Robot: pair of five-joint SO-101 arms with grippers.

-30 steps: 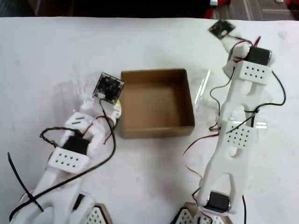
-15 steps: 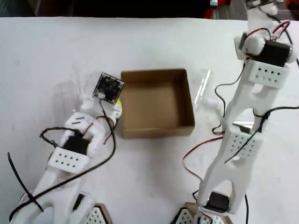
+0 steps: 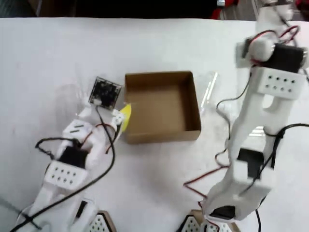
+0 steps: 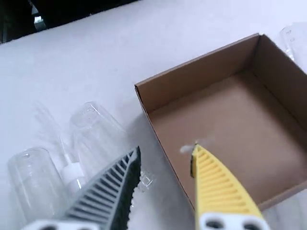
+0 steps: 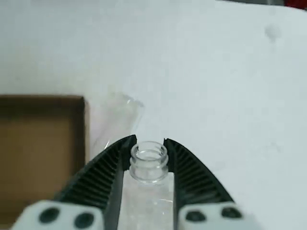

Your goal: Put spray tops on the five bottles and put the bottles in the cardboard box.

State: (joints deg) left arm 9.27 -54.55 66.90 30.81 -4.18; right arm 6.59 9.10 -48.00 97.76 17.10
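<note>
The open cardboard box [image 3: 161,106] stands mid-table with nothing inside it. My right gripper [image 5: 149,143] is shut on the neck of a clear bottle [image 5: 149,165] that has no top, held above the table to the right of the box [image 5: 41,153]. My left gripper [image 4: 166,152] is open over the box's left wall [image 4: 158,129], its yellow finger [image 3: 124,116] just inside the edge and nothing between the fingers. Two clear bottles [image 4: 93,127] [image 4: 31,177] lie left of the box, with a white spray top [image 4: 72,170] between them.
Another clear bottle [image 3: 208,89] lies on the table just right of the box; it is also seen as the lying bottle [image 5: 115,117] below my right gripper. The raised right arm [image 3: 260,121] stands tall over the table's right side. The white table [image 3: 154,43] is bare at the back.
The right arm has lifted up and back from the table's far right. The left arm has shifted a little to the left, and its yellow finger now shows at the box edge.
</note>
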